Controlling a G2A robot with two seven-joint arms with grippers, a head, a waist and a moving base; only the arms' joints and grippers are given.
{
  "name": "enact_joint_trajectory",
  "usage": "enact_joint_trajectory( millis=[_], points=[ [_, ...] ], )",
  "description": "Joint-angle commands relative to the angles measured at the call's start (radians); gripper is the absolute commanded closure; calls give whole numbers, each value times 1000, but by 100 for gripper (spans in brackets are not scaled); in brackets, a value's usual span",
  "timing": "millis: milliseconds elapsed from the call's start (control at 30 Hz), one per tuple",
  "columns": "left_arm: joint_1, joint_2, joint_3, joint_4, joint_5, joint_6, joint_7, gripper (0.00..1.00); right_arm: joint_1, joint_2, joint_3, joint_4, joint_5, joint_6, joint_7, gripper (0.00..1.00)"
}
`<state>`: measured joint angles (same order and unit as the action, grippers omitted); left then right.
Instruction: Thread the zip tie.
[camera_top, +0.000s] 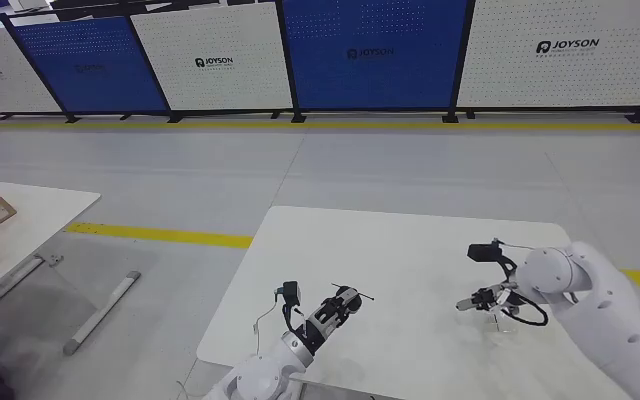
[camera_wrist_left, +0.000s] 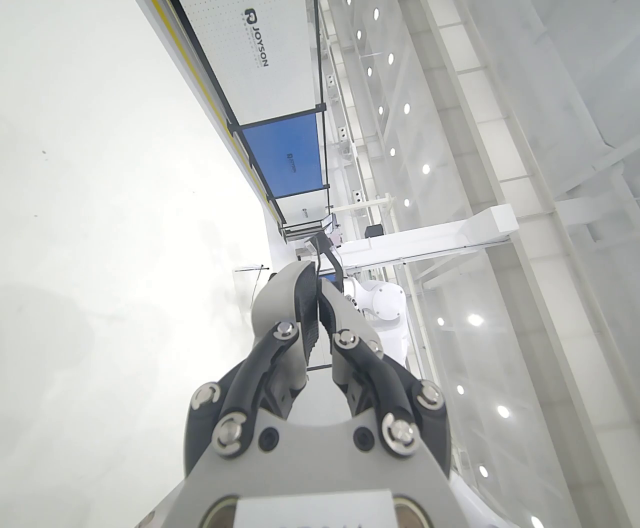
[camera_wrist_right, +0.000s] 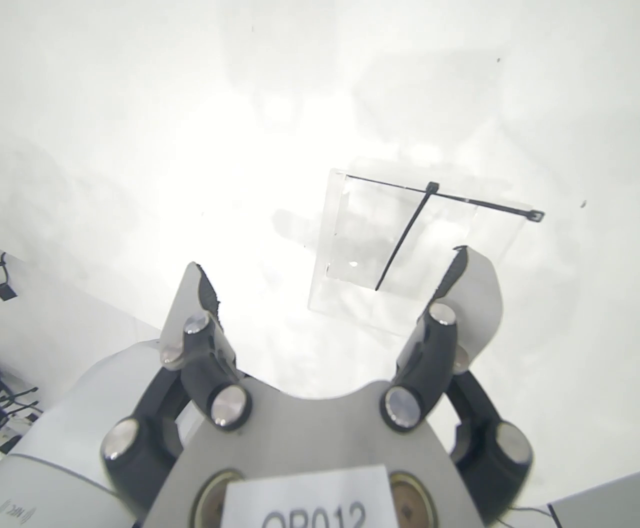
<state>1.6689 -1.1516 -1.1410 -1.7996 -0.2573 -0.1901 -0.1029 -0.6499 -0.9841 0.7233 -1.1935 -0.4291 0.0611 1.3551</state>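
My left gripper (camera_top: 347, 296) sits near the table's front left edge, shut on a thin black zip tie (camera_top: 358, 294) that sticks out on both sides of its fingers. From the left wrist, the closed fingertips (camera_wrist_left: 307, 280) press together with a short piece of the tie (camera_wrist_left: 320, 369) crossing behind them. My right gripper (camera_wrist_right: 332, 262) is open, just short of a clear plastic block (camera_wrist_right: 345, 240). Two black zip ties lie across the block: a long one (camera_wrist_right: 480, 202) and a second (camera_wrist_right: 405, 235) whose head sits on the first. From above, the right gripper (camera_top: 466, 304) is at the table's right.
The white table (camera_top: 400, 250) has open surface between the two arms. Its front edge runs close under the left arm. A second table (camera_top: 40, 210) stands off to the left, across a floor gap. Loose black ties (camera_wrist_right: 7, 290) lie past the table edge.
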Motion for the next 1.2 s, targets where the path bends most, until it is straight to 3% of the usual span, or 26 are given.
enact_joint_trajectory(
  millis=[0,200,300,433,867,967,1067,1167],
  points=[
    [0,0,0,0,0,0,0,100,-7,8,20,-13,1,-6,0,0],
    [0,0,0,0,0,0,0,100,-60,43,93,-107,-38,9,4,0],
    [0,0,0,0,0,0,0,100,-87,57,121,-155,-67,42,21,52],
    [0,0,0,0,0,0,0,100,-106,65,136,-185,-86,63,35,65],
    [0,0,0,0,0,0,0,100,-73,62,100,-121,-63,96,35,71],
    [0,0,0,0,0,0,0,100,-61,58,75,-107,-67,128,35,74],
    [0,0,0,0,0,0,0,100,-44,51,50,-89,-74,169,35,68],
    [0,0,0,0,0,0,0,100,-25,42,24,-71,-73,204,35,69]
  ],
)
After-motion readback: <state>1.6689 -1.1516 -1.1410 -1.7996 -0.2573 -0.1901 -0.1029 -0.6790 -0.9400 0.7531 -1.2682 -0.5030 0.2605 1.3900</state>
